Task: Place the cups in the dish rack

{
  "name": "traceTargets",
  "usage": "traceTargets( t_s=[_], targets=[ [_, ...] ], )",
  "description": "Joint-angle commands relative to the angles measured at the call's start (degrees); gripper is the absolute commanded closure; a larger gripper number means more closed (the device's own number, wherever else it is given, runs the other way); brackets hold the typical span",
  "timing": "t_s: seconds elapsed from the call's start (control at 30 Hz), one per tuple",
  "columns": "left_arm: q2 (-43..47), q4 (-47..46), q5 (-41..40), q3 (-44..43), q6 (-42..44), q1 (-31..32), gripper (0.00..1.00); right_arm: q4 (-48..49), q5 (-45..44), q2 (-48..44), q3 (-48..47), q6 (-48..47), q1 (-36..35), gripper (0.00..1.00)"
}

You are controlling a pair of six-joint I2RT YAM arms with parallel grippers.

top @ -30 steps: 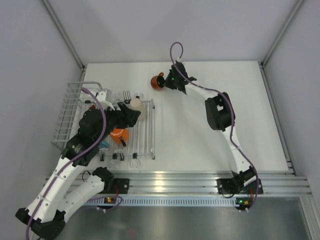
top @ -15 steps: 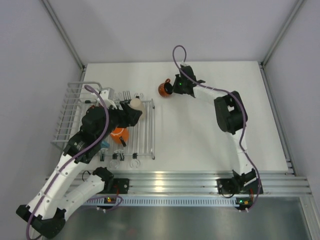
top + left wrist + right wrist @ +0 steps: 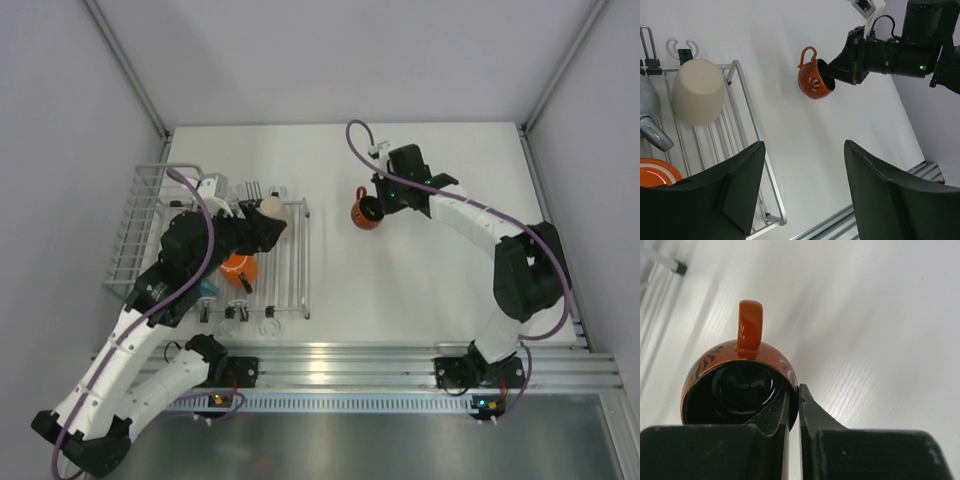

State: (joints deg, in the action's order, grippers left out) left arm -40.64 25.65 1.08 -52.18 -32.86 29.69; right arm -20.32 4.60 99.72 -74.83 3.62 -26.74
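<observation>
From above, the right gripper pinches the small dark red mug mid-counter, nearer the far edge, well apart from the dish rack. Left wrist view: the left gripper hangs wide open, empty, over the rack's slats near the cream mug. Right wrist view: fingers clamp the mug's rim.

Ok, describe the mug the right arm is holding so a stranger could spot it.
Start at the white wire dish rack on the left of the table, then look right to the right gripper. It pinches the rim of a small red-orange mug. Unlike the cream mug and the orange mug in the rack, it has a glossy black inside and a pale leaf pattern.
</observation>
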Motion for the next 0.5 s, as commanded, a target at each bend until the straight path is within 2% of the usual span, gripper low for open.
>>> traceTargets(
  t_s=[0.0,0.17,0.37,0.47],
  targets=[
    [1.44,-3.41,1.11,-0.99,-0.62,0.1,0.3,-3.94,-4.06,-5.67,2.57,-11.68,-2.78,1.0],
    [2.76,-3.41,1.56,-0.46,-1.24,0.02,0.3,-3.25,-6.45,-12.16,7.76,-14.69,-5.16,1.0],
    [1.19,-1.57,2.78,-1.16,-2.99,0.01,0.32,7.99,-6.53,-25.25,17.16,-14.6,-6.39,1.0],
    [0.13,-1.74,4.1,-1.52,-4.93,0.1,0.33,9.42,-7.32,-25.99,19.45,-17.23,-7.09,1.0]
  ],
)
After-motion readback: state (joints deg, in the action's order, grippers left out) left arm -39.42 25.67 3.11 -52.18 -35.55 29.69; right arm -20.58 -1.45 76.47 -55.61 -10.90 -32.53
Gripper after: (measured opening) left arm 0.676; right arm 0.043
